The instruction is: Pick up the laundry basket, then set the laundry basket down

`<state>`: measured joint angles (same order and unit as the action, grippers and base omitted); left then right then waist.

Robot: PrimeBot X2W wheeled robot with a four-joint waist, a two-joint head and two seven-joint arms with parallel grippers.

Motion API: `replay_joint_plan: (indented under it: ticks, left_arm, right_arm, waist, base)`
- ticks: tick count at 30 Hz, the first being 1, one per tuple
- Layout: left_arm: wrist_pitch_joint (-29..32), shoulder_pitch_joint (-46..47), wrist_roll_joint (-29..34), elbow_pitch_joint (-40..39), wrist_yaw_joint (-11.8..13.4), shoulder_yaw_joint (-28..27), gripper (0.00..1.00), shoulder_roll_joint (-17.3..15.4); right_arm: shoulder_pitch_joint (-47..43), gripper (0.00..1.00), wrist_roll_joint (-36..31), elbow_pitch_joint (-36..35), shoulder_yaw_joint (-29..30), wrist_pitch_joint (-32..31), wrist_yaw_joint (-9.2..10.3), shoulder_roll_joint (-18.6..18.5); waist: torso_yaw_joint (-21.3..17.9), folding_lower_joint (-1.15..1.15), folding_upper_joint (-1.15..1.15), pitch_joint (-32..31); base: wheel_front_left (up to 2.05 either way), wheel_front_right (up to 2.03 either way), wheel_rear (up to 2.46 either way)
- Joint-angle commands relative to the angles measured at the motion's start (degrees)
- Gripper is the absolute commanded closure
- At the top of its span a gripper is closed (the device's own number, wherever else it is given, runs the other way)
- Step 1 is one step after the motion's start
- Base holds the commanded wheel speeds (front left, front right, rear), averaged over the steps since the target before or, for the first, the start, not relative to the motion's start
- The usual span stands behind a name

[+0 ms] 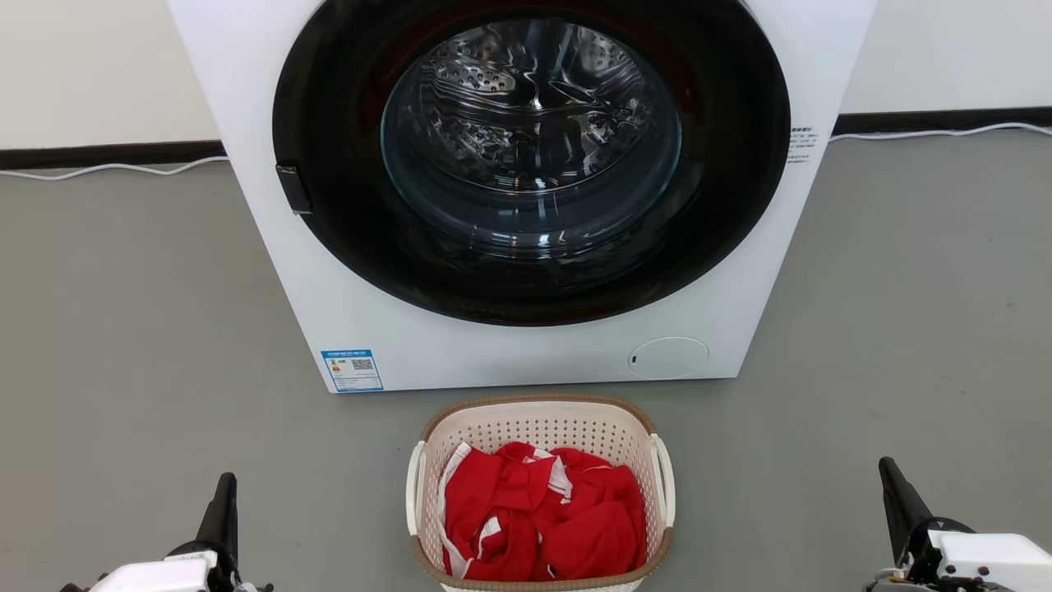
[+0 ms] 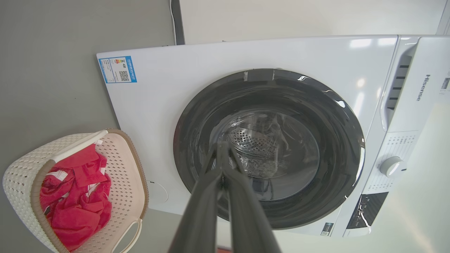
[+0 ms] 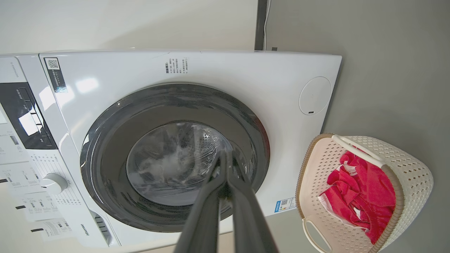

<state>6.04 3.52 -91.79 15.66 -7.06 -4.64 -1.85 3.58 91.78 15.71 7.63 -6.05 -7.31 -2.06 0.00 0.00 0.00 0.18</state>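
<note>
Dark left jaws and right jaws are each pressed shut on nothing, low over grey floor (image 1: 123,329) on either side of the laundry basket (image 1: 542,427). It stands on the floor between them, well apart from both, its far rim near the washing machine (image 1: 493,353), red cloth (image 1: 559,518) inside.

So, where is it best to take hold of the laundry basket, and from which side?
Grip the two white loop handles: the left gripper on the left handle from the outer left, the right gripper on the right handle from the outer right. The laundry basket stands upright with one handle sticking out toward each arm. Both jaws are shut, so open them first.
</note>
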Motion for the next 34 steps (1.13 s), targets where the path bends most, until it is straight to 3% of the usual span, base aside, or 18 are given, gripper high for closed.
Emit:
replay_joint_plan:
  ticks: [1,34]
  left_arm:
    - [0.4,2.7,-0.4,-1.6,-0.4,-1.9,1.0,-1.0]
    - [0.4,2.7,-0.4,-1.6,-0.4,-1.9,1.0,-1.0]
  right_arm:
    - [2.6,1.0,0.4,-1.7,-1.1,-0.5,-0.18,-0.8]
    - [2.6,1.0,0.4,-1.7,-1.1,-0.5,-0.18,-0.8]
  waist:
    - [0.0,0.0,0.0,0.0]
    - [0.0,0.0,0.0,0.0]
  base:
    - [0.0,0.0,0.0]
    - [0.0,0.0,0.0]
